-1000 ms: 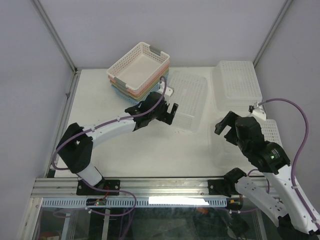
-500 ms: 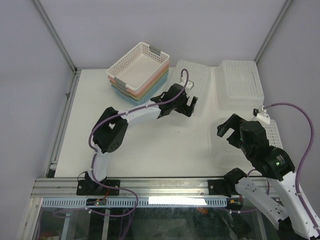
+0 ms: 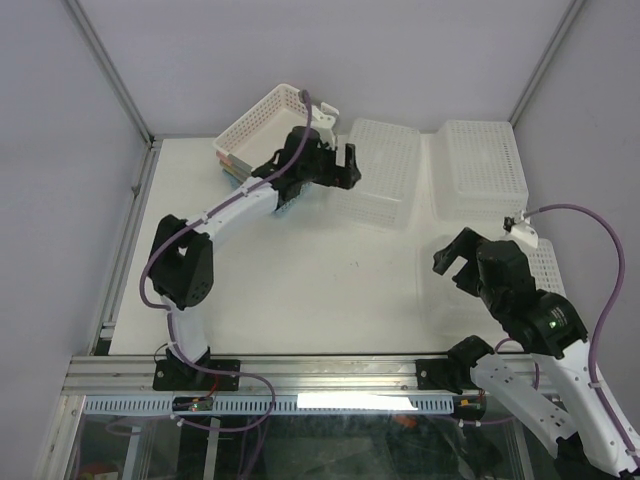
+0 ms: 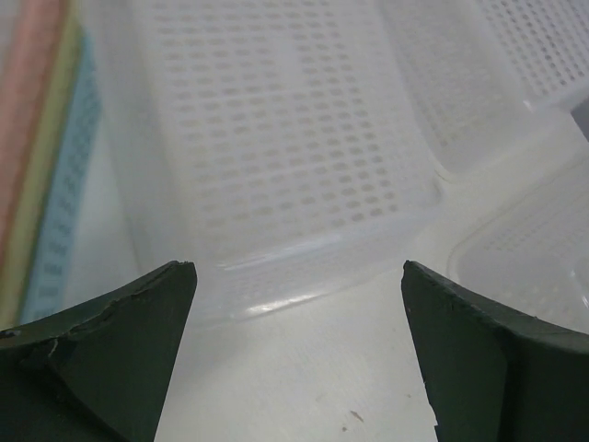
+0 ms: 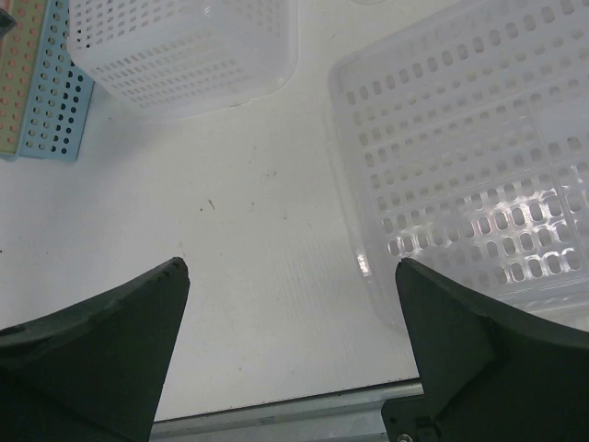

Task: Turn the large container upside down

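1. The large translucent white perforated plastic container (image 3: 378,180) sits at the back centre of the white tabletop (image 3: 300,270); it lies just beside a stack of pastel mesh baskets (image 3: 240,135) on its left and near a second translucent perforated tub (image 3: 480,165) on its right.
2. From above and from the left wrist it appears to rest with its slotted base upward and its rim on the table; by that reading the flip looks done.
3. The left gripper (image 3: 345,170) hovers at the container's near-left corner; its dark fingers (image 4: 110,350) are spread wide with nothing between them, and the wrist camera looks straight at the container's end wall.
4. The right gripper (image 3: 452,265) hangs well apart at the near right, jaws likewise splayed and empty; a third perforated tub (image 5: 460,157) lies just beside it.
5. Handling, as a judgement: the container looks light and thin-walled, so it should flex under a hard pinch; the smooth plastic may slip, though the slots and the rolled rim give some purchase.
6. The best hold would be a wall close to the rim, midway along a side, so that it does not swing; with the rim down on the table, one edge would first have to be tipped up.
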